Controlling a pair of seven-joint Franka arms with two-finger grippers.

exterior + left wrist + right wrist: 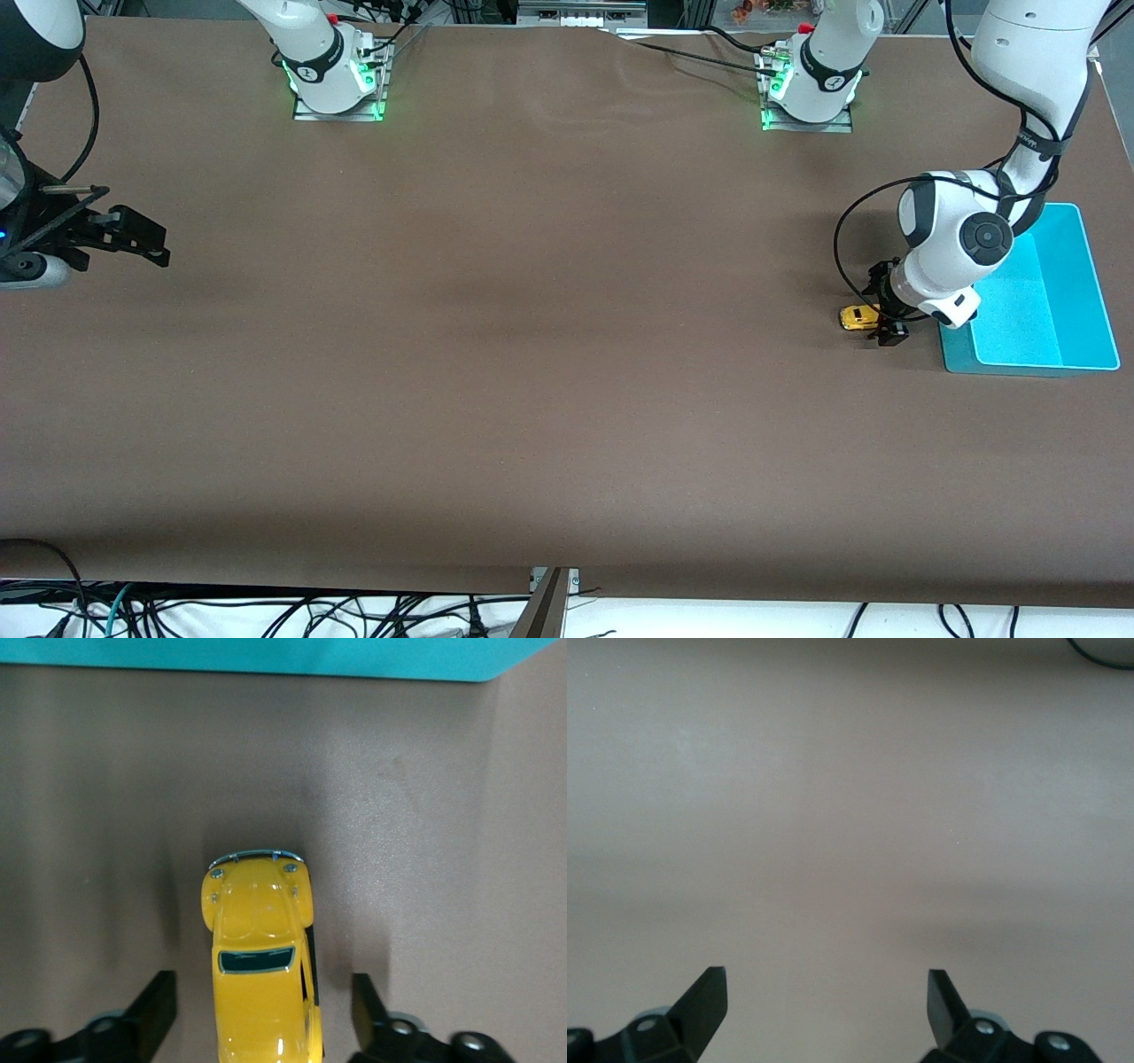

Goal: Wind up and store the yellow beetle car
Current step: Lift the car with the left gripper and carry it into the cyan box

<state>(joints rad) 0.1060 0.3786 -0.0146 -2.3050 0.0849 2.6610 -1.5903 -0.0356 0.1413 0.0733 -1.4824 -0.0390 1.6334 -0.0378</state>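
Note:
The yellow beetle car (858, 316) stands on its wheels on the brown table, just beside the teal bin (1036, 301) at the left arm's end. My left gripper (883, 306) is down at the table and straddles the car's rear half. In the left wrist view the car (259, 939) lies between the two black fingers, its front toward the bin (266, 656); a strip of table shows on each side, so the left gripper (263, 988) is open. My right gripper (146, 241) waits at the right arm's end of the table, open (827, 983) over bare cloth.
The teal bin is a shallow rectangular tray with nothing visible in it, partly covered by the left arm's wrist (961, 239). A black cable (842, 239) loops off the wrist above the table. The two arm bases (337, 80) stand along the table's farther edge.

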